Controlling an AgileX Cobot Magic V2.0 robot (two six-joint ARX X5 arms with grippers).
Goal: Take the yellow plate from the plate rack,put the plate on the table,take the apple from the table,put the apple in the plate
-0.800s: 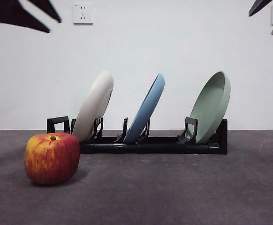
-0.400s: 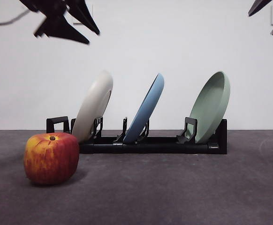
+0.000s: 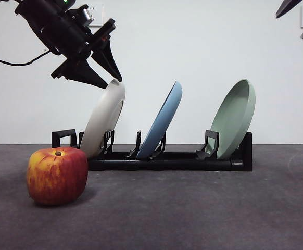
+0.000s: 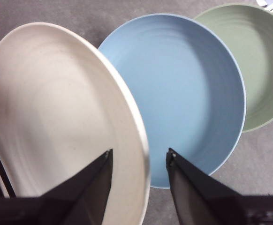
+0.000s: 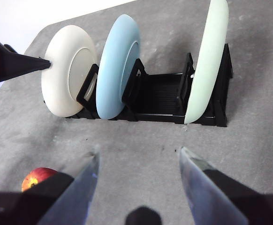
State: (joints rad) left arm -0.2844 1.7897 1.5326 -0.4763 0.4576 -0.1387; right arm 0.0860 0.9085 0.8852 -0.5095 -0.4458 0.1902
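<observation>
The yellow plate (image 3: pixel 104 117) leans in the leftmost slot of the black plate rack (image 3: pixel 167 161). My left gripper (image 3: pixel 115 84) has come down from the upper left and stands open astride the plate's top rim. In the left wrist view the cream rim (image 4: pixel 143 154) runs between the two spread jaws of the left gripper (image 4: pixel 139 153), and I cannot tell whether they touch it. The red apple (image 3: pixel 58 175) sits on the table (image 3: pixel 193 213) in front of the rack's left end. High at the right, my right gripper (image 5: pixel 139 157) hangs open with nothing in it.
A blue plate (image 3: pixel 164 120) stands in the middle slot close beside the yellow one. A pale green plate (image 3: pixel 237 117) leans at the rack's right end. A white wall with sockets (image 3: pixel 91 15) closes the back.
My left gripper has moved down and to the right from the top left corner to the yellow plate's top rim. Plates, apple and right arm have not moved.
</observation>
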